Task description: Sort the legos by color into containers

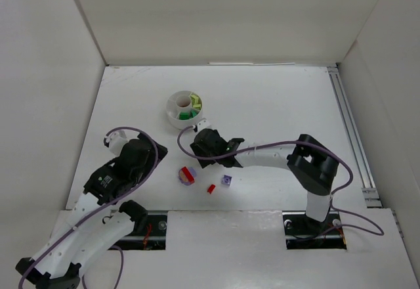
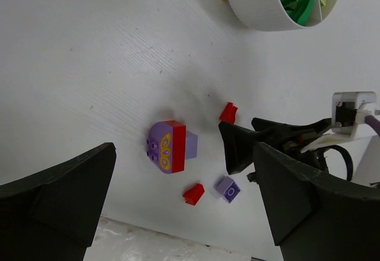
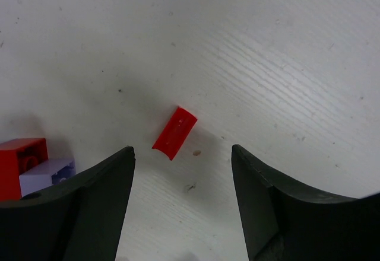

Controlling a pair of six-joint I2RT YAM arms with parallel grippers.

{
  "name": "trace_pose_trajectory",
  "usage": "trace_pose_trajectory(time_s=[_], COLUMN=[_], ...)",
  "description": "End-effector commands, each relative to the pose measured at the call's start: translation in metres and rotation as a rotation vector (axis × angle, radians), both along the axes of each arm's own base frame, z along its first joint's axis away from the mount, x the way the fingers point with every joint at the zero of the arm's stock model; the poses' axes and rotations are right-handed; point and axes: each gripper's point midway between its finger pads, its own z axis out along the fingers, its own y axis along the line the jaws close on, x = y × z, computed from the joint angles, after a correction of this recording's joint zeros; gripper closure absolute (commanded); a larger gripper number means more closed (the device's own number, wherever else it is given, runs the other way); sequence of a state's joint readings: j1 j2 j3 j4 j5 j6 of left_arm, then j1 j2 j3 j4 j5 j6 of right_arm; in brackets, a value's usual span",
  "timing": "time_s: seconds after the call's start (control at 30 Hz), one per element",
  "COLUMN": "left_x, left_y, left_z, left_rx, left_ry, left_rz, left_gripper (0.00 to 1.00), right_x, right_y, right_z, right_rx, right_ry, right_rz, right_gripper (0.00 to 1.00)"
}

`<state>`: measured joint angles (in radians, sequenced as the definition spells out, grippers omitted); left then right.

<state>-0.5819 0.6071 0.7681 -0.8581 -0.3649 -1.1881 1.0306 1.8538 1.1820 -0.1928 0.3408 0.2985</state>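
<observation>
Red lego [image 3: 174,132] centred before right gripper [image 3: 181,152], jaws parted, gaps either side.

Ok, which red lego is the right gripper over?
The lone red lego between its fingers, not the red one beside the lavender brick.

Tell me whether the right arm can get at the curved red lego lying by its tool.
Probably yes: the red lego lies alone on the table, with nothing over or against it. The right tool hangs open, and the lego is lined up between its jaws.
</observation>
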Motion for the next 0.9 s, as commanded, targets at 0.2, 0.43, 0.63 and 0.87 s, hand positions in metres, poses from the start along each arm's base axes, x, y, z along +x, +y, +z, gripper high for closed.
trace_pose_trajectory(time_s=[0.2,0.43,0.63,0.87], left_x=[-0.007,-0.011,-0.01,-0.009], left_y=[0.005,0.005,0.003,0.0], left_z=[0.013,0.014,0.018,0.014], left_rx=[-0.043,-0.042,-0.042,-0.043], left_ry=[-0.054,-0.051,-0.071,-0.068], left_rz=[0.007,-0.005,-0.031,-0.045], left_gripper=[0.0,0.0,0.0,0.0], right_x=[-0.001,-0.015,-0.048,-0.087], right_y=[0.022,-0.002,-0.047,-0.058], right_z=[0.01,0.016,-0.002,-0.012], right_rx=[0.075,0.075,0.052,0.022], right_ry=[-0.029,-0.012,0.06,0.128], right_rz=[-0.053,-0.07,-0.13,-0.105], right_gripper=[0.3,0.3,0.3,0.3])
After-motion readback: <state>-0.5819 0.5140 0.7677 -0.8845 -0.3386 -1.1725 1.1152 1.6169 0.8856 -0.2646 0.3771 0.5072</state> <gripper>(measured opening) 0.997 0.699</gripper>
